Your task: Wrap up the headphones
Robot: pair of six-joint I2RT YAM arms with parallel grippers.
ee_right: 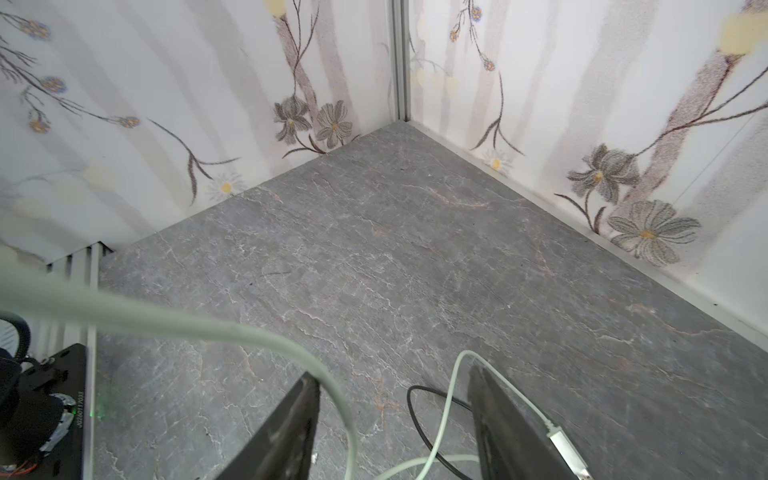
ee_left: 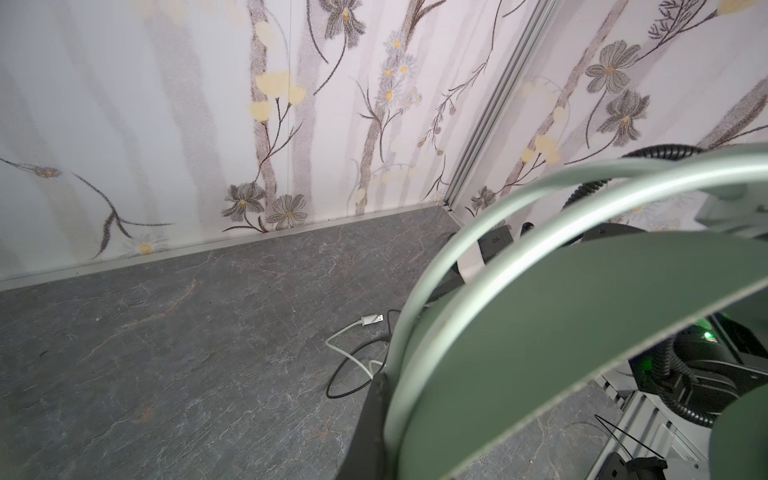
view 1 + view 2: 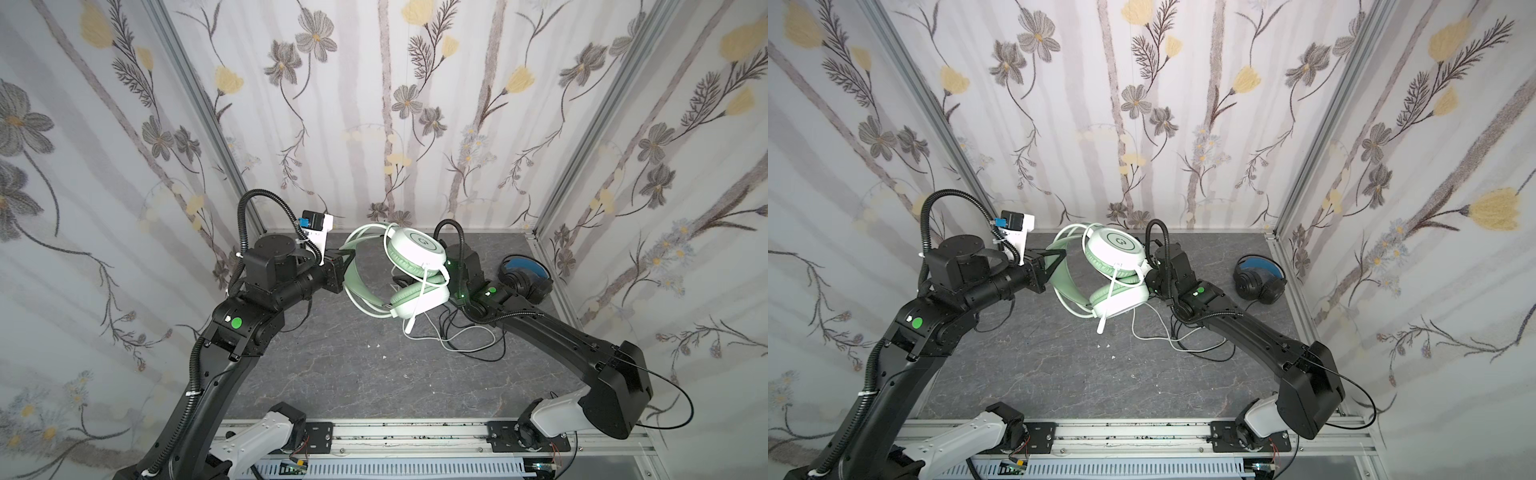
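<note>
Top views: the mint headset (image 3: 415,266) hangs lifted over the far middle of the worktop (image 3: 332,374); the black headset (image 3: 525,278) lies far right, near the wall.
Left gripper (image 3: 1061,255): clamped tight on the mint headband.
Right gripper (image 1: 395,436): jaws apart, with the whitish cable (image 1: 448,399) running loose between them, not pinched.
Step in hand: probably catching the cable to wind it round the headset.
Doing it well: close on the whitish strand only, clear of the black cable (image 1: 409,401) beside it; hold the headband steady; lead the slack gently so the USB plug (image 2: 372,320) does not snag.
Surface: grey marbled slab, flat.
Room: floral-papered walls (image 3: 374,104) on three sides.
</note>
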